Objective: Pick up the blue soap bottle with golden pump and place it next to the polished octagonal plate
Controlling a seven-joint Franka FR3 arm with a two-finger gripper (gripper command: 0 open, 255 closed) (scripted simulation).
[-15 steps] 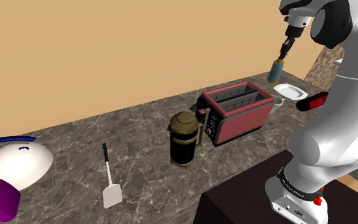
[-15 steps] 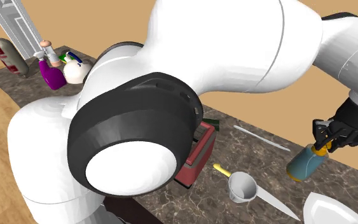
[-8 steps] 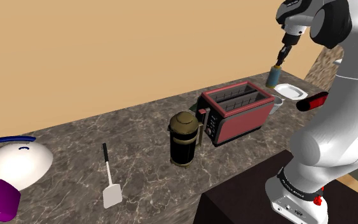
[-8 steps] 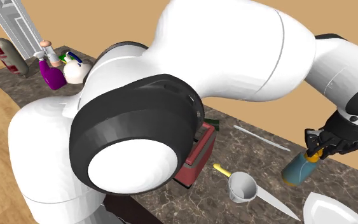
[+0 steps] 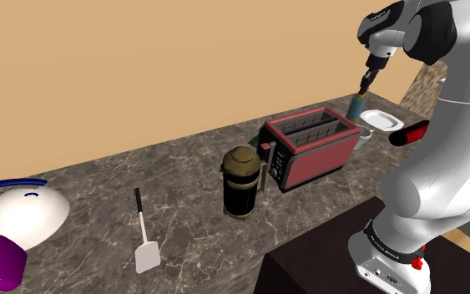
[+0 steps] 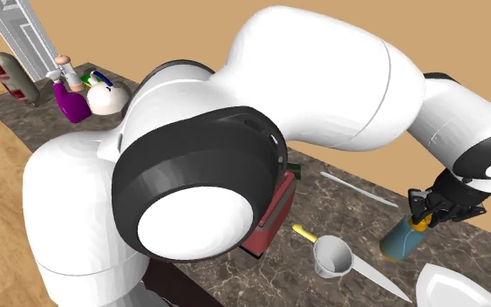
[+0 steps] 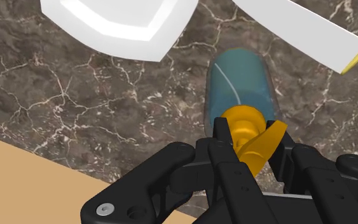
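Soap bottle (image 5: 357,107), blue with a golden pump (image 5: 363,87), stands at the upper right of the shoulder view. It is at the far end of a dark marbled counter (image 5: 183,167), behind a red toaster (image 5: 308,146). The black gripper (image 5: 365,82) comes down from above, and its two fingers are closed tight on the pump head. The white plate (image 5: 381,119) lies just beside the bottle, towards the right edge of that frame.

In the second exterior view, the bottle (image 6: 400,240) sits at the lower right, leaning with its top towards the gripper (image 6: 424,215). It is not clear whether its base touches the counter. A corner of the plate (image 6: 448,289) shows in the bottom right corner, near the bottle but apart from it. A white cup (image 6: 330,257), with a yellow-handled knife behind it, stands to the bottle's left.

In the wrist view, the fingers (image 7: 225,149) clasp the pump (image 7: 247,127) between them, and the blue bottle body (image 7: 238,83) stretches away from the gripper (image 7: 250,137). The plate (image 7: 120,22) lies beyond it to one side. A white blade with a yellow handle (image 7: 298,28) lies to the other.

Elsewhere in the shoulder view, a dark coffee press (image 5: 243,181) stands at the centre and a spatula (image 5: 144,234) lies at the lower left. A white kettle (image 5: 16,213) sits at the left edge.
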